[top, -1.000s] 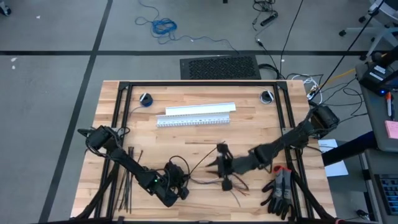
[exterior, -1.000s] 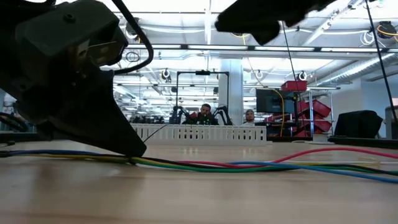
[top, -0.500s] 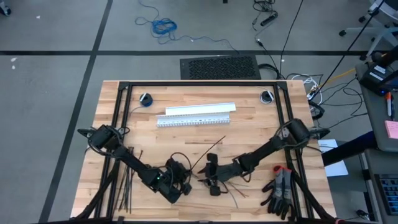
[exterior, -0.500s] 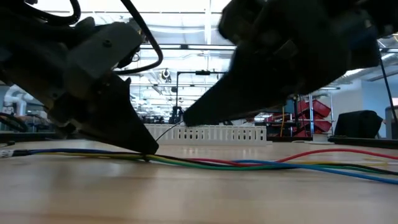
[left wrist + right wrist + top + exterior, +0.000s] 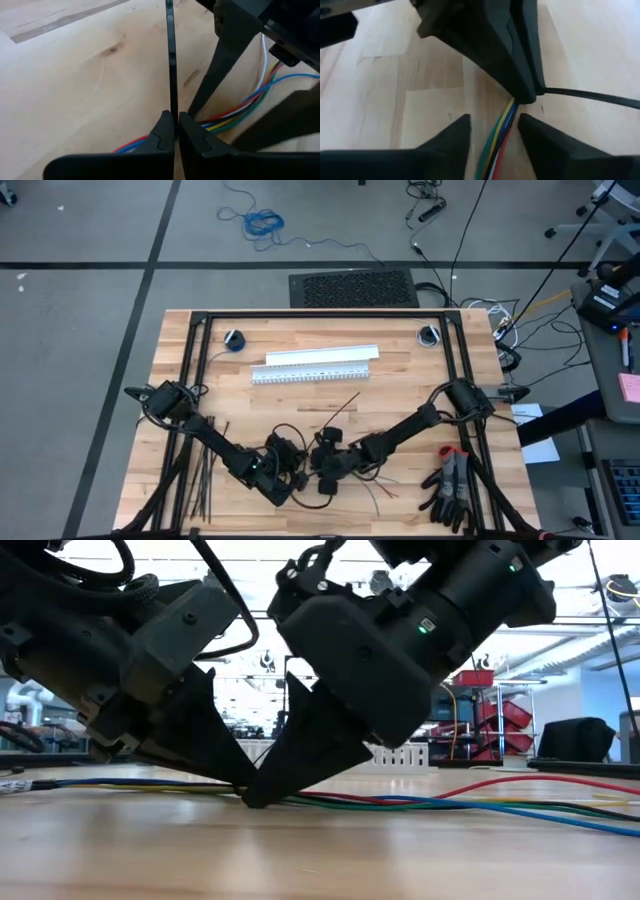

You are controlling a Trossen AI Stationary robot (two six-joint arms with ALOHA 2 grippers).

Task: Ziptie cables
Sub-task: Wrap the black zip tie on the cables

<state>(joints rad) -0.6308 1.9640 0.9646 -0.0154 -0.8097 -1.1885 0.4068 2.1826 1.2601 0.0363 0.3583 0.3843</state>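
Now both arms crowd the cables (image 5: 420, 805), hiding the bundle's middle near the table's (image 5: 400, 395) front edge. Left gripper (image 5: 175, 131) is clamped on a ziptie (image 5: 170, 60) right at the wires. Right gripper (image 5: 492, 131) has swung in from farther right, fingers now spread astride the cables, gripping nothing.

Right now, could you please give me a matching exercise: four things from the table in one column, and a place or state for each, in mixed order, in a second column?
Things:
1. left gripper
2. right gripper
3. white slotted channel
4. black gloves

Places or states:
A. jaws open astride the cables
B. at the table's right front corner
C. jaws shut on a ziptie
D. lying toward the table's far edge

Pairs: 1-C, 2-A, 3-D, 4-B
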